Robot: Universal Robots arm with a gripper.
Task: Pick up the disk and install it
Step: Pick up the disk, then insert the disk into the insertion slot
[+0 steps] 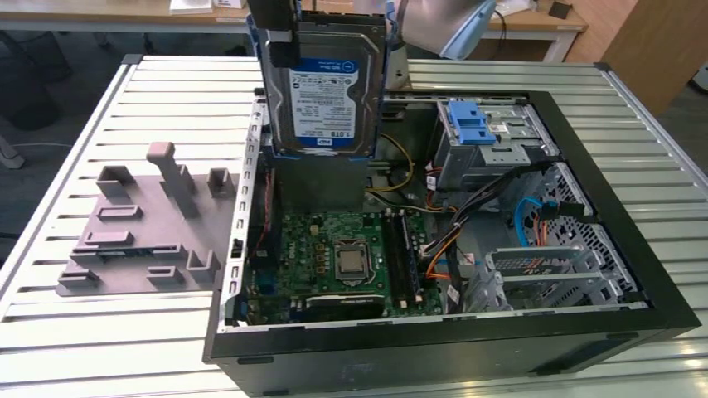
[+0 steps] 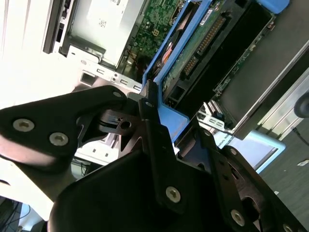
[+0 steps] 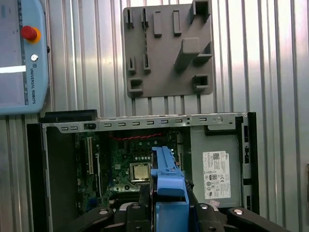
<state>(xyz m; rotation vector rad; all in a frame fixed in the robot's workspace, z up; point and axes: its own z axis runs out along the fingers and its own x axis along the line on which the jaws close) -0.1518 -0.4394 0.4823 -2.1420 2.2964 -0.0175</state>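
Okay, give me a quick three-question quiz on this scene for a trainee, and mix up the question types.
1. True or false: the disk lies flat on the grey fixture plate.
2. Multiple choice: what is the gripper shut on? A) the disk, B) the fixture plate, C) a wall of the computer case.
3. Fill in: in the exterior view, the fixture plate sits on the ribbed table to the view's ___ of the open computer case.

Key
1. False: it is held upright above the open case.
2. A: the fingers clamp its blue rail.
3. left
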